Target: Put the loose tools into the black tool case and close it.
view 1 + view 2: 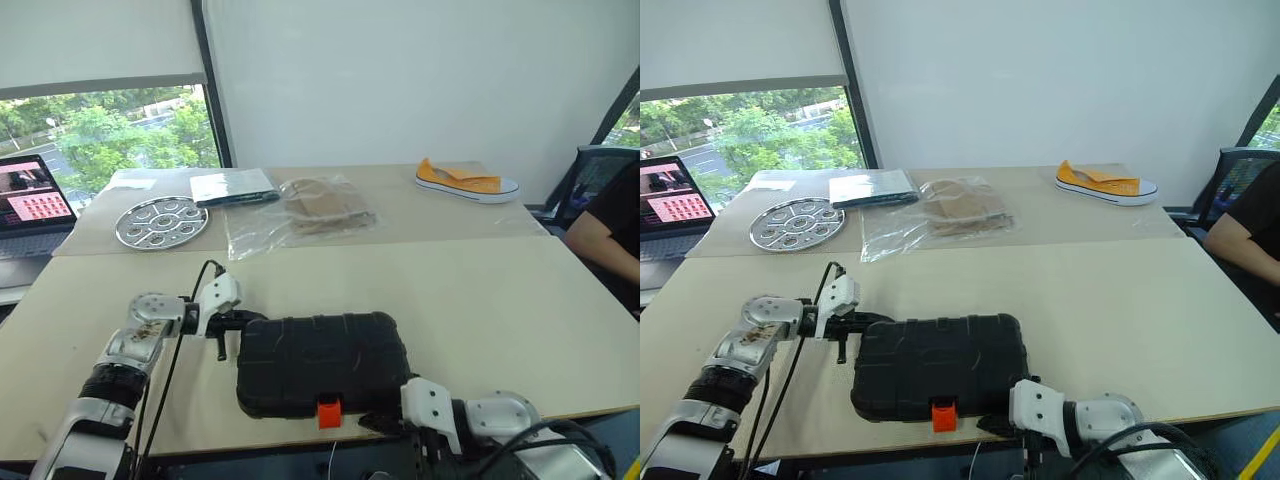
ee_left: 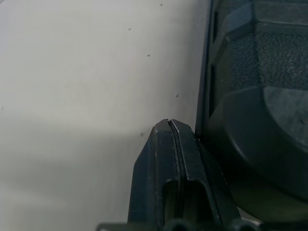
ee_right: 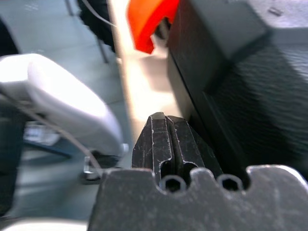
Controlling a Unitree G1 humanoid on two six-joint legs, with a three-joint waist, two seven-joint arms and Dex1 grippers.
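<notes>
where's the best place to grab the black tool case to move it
Probably the black tool case by its two short ends, one hand from each side: it lies flat and closed, too wide for one hand, and the front edge carries the orange latch.

Bright daylight enters from the window (image 1: pixel 110 125) at the left. The right wrist view is blurred close up; shadows are soft.

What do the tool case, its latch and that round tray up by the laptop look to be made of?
The black tool case: probably moulded plastic, matt, with a pebbled grain and raised ribs on its outside. The orange latch at its front edge: smooth, glossy plastic by the look of it. The round tray: likely metal, perhaps steel or aluminium; it shines silver and reflects light in its shallow round wells.
</notes>
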